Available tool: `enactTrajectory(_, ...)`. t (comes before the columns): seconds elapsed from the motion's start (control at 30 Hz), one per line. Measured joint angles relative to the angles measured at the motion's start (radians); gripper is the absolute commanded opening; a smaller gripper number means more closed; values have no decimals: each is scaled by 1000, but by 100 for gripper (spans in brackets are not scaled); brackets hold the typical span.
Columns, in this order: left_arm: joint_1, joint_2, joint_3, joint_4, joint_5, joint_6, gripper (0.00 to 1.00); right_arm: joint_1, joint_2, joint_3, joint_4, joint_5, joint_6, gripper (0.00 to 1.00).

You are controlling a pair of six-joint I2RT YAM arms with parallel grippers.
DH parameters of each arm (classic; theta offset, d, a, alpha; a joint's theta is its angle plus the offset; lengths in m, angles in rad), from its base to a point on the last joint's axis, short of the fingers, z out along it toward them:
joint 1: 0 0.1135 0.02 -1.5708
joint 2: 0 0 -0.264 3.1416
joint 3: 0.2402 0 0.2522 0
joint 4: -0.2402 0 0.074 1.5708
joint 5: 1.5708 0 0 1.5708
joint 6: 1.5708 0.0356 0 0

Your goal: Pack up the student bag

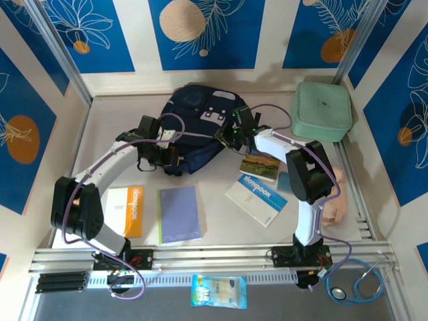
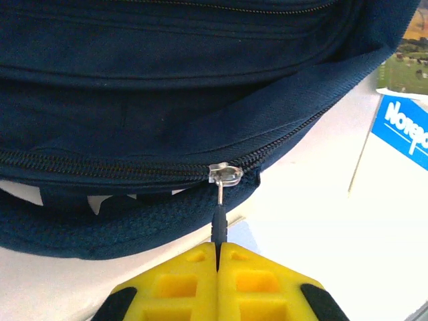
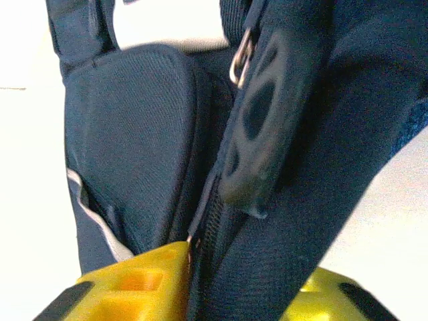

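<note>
I am judging the packing to be at its opening stage: the backpack (image 1: 192, 107) is lying flat toward 12 o'clock on the table, and nothing that I can see is going into it yet. Toward 6 o'clock from it, an orange book (image 1: 127, 210), a purple notebook (image 1: 179, 214), a blue-and-white notepad (image 1: 256, 197) and a small picture book (image 1: 259, 167) are lying out on the table, and a pale green case (image 1: 321, 110) is sitting at 2 o'clock. So, by my reckoning, getting the bag open and loading it are both left to do. My left gripper (image 2: 217, 251) is clenching the zipper pull (image 2: 219, 217) between closed yellow fingers, at the bag's near edge; I cannot tell how much of the zipper is undone. My right gripper (image 3: 247, 267) is pinching a fold of the bag's fabric beside the zipper, with one finger on each side of it. My left arm is bending out to 8 o'clock and reaching in to the bag's 7 o'clock side, while my right arm is rising from its base and angling toward 10 o'clock to the bag's 3 o'clock edge.
</note>
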Motion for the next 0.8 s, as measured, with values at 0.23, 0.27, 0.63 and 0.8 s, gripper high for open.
enactTrajectory(0.23,-78,104,77,29,26,-12,0,-64,-140,-121,18,6,-30,57)
enactTrajectory(0.27,-90,116,80,35,27,-15,0,-72,-175,-135,10,6,-26,57)
enactTrajectory(0.63,-129,143,13,111,-26,-69,0,95,-248,-243,4,-61,129,59)
enactTrajectory(0.8,-129,143,1,131,-27,-71,0,135,-116,-209,-2,-72,181,60)
